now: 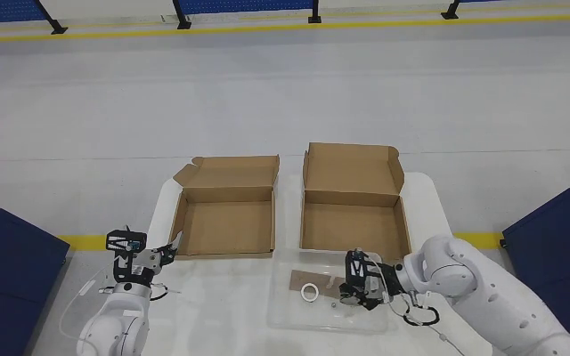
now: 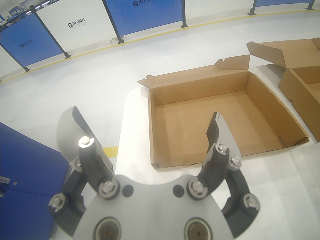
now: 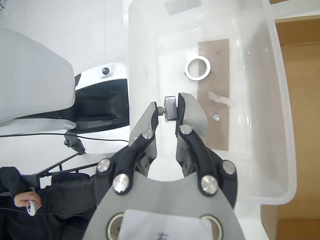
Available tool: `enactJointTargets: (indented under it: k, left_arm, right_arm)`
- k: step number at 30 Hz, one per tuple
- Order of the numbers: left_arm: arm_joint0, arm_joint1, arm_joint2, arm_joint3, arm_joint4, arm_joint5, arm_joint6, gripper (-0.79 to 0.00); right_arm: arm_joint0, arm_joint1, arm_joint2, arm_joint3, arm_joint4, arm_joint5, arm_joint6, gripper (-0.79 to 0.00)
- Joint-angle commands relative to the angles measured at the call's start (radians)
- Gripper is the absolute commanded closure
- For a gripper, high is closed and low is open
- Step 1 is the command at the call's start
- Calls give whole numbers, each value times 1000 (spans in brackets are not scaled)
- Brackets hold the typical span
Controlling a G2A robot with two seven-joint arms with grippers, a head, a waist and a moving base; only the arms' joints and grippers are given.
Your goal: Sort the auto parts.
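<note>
Now: right end effector [image 3: 168,104] clenched on small metal bolt [image 3: 171,112] within clear bin [image 3: 283,106]; left end effector [image 2: 145,114] spread wide.

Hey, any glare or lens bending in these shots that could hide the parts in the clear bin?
Right wrist view: bright reflections streak the walls of the clear bin, yet the metal ring, the small nut and the dark part in the right gripper stay plain. Left wrist view: the yellow floor line curves, a wide-lens bend. Top view: even light; the bin looks faint against the white table.
</note>
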Motion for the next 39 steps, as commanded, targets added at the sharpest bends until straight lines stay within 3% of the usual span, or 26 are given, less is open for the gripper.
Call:
enactJointTargets:
  k: [1,5,15,27,39]
  left_arm:
    - [0,0,0,0,0,0,0,-785]
    - [0,0,0,0,0,0,0,-785]
    - [0,0,0,0,0,0,0,-785]
    - [0,0,0,0,0,0,0,-785]
    - [0,0,0,0,0,0,0,-785]
  right_arm:
    - [2,2,13,32,72,-41,-31,0]
    - [3,16,29,104,258,-167,-78,0]
    - [46,65,-76,34,681,-170,-81,0]
    - [44,65,-78,22,707,-163,-104,0]
    - [-31,116,36,45,987,-170,-81,0]
